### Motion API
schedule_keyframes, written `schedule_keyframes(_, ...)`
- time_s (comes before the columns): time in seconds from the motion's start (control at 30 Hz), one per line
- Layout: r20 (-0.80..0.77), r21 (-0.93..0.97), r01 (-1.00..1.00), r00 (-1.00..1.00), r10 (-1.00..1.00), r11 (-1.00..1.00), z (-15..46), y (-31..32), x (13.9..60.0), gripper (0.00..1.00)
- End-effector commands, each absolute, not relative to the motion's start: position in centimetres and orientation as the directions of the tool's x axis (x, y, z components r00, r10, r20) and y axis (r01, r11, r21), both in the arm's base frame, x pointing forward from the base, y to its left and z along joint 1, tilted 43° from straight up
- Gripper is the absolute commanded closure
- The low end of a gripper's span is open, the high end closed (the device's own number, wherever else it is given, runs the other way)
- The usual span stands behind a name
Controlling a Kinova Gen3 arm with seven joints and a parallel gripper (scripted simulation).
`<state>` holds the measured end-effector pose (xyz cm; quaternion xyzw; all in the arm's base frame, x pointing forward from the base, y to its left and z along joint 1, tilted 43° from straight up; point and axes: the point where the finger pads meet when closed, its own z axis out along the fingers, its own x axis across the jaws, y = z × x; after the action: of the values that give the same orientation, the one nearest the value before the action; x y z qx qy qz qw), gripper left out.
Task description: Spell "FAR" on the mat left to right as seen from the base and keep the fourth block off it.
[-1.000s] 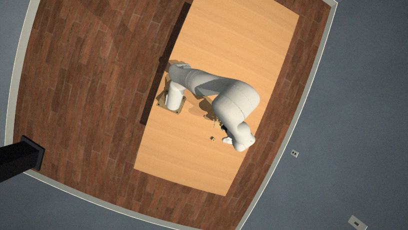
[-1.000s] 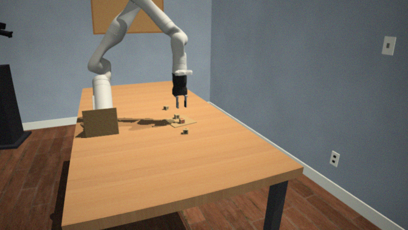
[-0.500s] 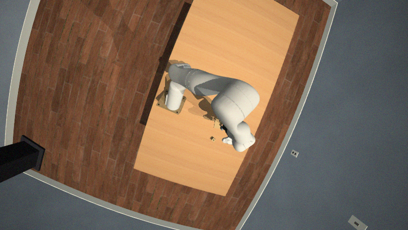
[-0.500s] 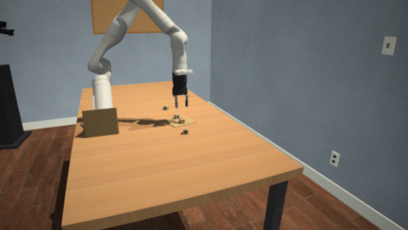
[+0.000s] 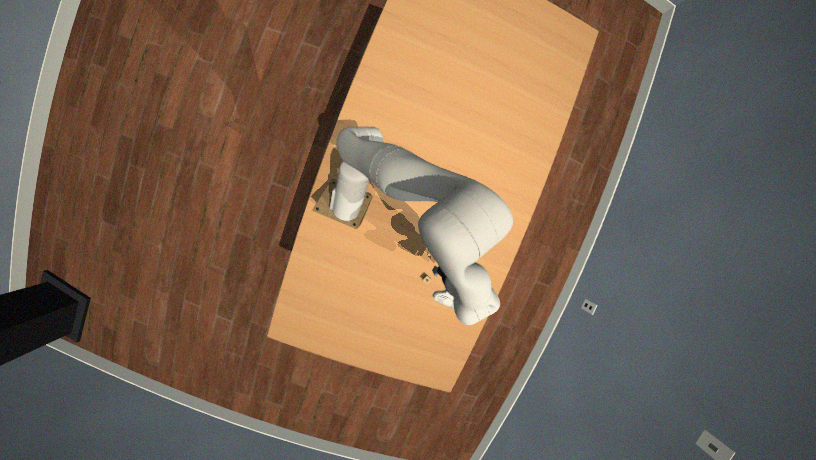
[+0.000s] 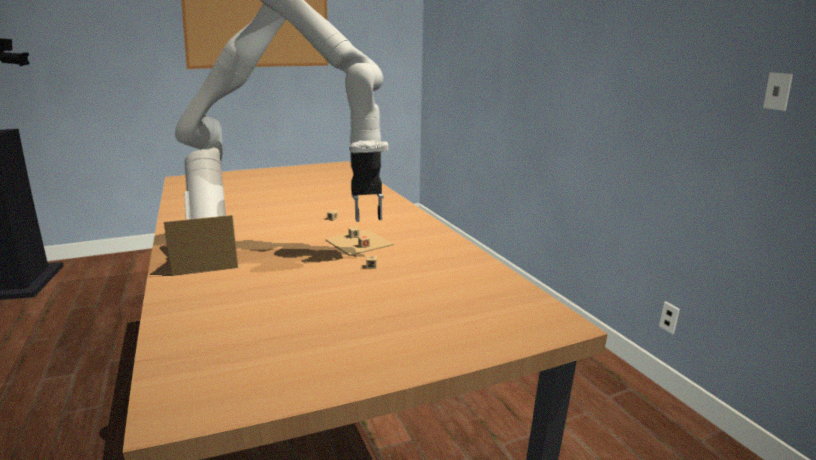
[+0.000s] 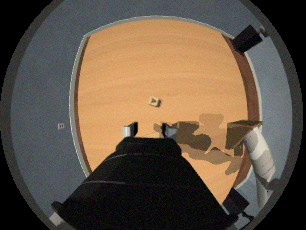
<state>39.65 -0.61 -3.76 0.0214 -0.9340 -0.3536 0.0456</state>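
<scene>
Exterior view: four blocks; two (image 6: 364,241) on one mat (image 6: 381,244), one (image 5: 425,277) (image 6: 371,262) (image 7: 154,101) off toward five o'clock, one (image 6: 332,216) toward eleven. End effector (image 5: 437,271) (image 6: 369,219) (image 7: 149,127) wide, empty.

Just left of centre in the exterior view, we list: two blocks (image 6: 353,233) (image 6: 364,242) close together on the mat (image 6: 378,240), obstructing low passage; one block (image 6: 371,262) below, one (image 6: 332,216) upper left; between that last block and the mat, bare tabletop for passing.
</scene>
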Motion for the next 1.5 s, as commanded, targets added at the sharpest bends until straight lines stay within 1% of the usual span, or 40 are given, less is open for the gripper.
schedule_keyframes(0.0,0.166,0.660,0.131,-0.986,0.027,0.740,-6.9,-2.8,39.1,0.00)
schedule_keyframes(0.07,0.217,0.643,0.206,-0.973,0.082,0.738,-8.7,-4.4,38.7,0.00)
schedule_keyframes(0.23,0.229,0.640,0.226,-0.968,0.099,0.735,-9.2,-4.7,38.8,0.00)
schedule_keyframes(1.47,0.226,0.638,0.226,-0.969,0.102,0.736,-9.3,-4.7,38.9,0.00)
